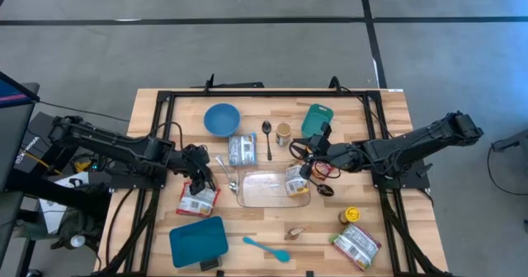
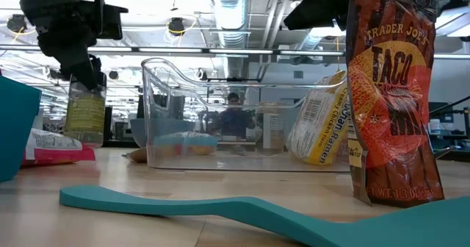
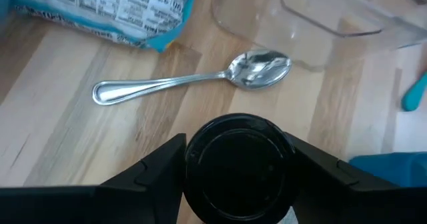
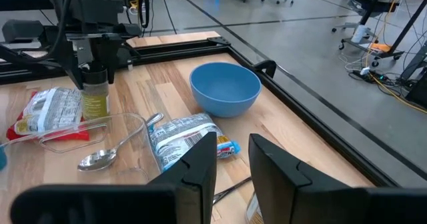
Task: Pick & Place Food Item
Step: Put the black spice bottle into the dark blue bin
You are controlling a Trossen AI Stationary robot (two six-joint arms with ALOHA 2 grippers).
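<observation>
My left fingers clamp a black-lidded spice jar, with a spoon lying just ahead on the wood. My right gripper holds its fingers narrow, empty, beside the clear container.

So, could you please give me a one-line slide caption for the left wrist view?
Left gripper holds a black-capped jar near a spoon on the wooden table.

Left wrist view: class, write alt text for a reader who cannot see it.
The left claw grips a black-lidded jar above a wooden table. Beyond it lie a metal spoon, a printed food packet and a clear container.
</observation>
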